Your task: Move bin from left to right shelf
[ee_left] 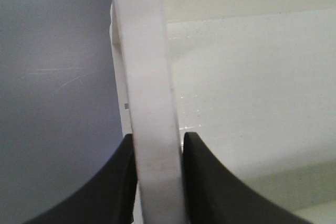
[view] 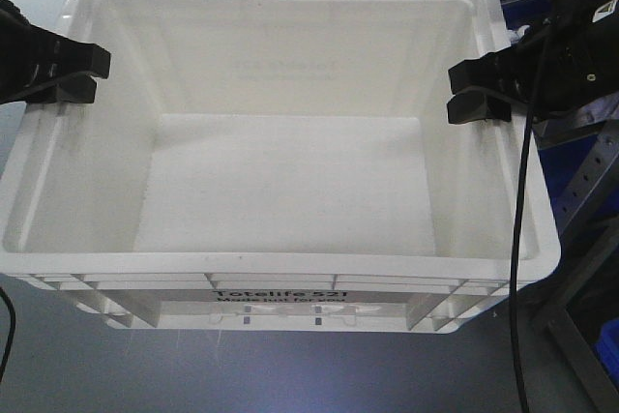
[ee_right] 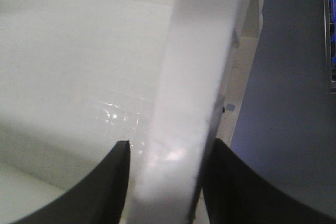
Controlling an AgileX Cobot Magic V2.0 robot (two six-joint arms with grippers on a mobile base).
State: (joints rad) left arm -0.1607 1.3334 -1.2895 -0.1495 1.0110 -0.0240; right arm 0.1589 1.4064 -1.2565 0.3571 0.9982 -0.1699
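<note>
The white bin (view: pixel 290 55) sits in the middle of the front view, its printed side near the camera, over a grey surface (view: pixel 58 355); whether it rests there or is already lifted cannot be told. The left gripper (view: pixel 89 76) is clenched on the left rim, and the right gripper (view: pixel 462 91) is clenched on the right rim; both wrist views show a dark finger on each side of the white wall. The step in hand seems to be the two-arm hold for carrying. The next move probably calls for both arms to travel to the right together, at the same height, so the bin stays level and the rim does not slip.
</note>
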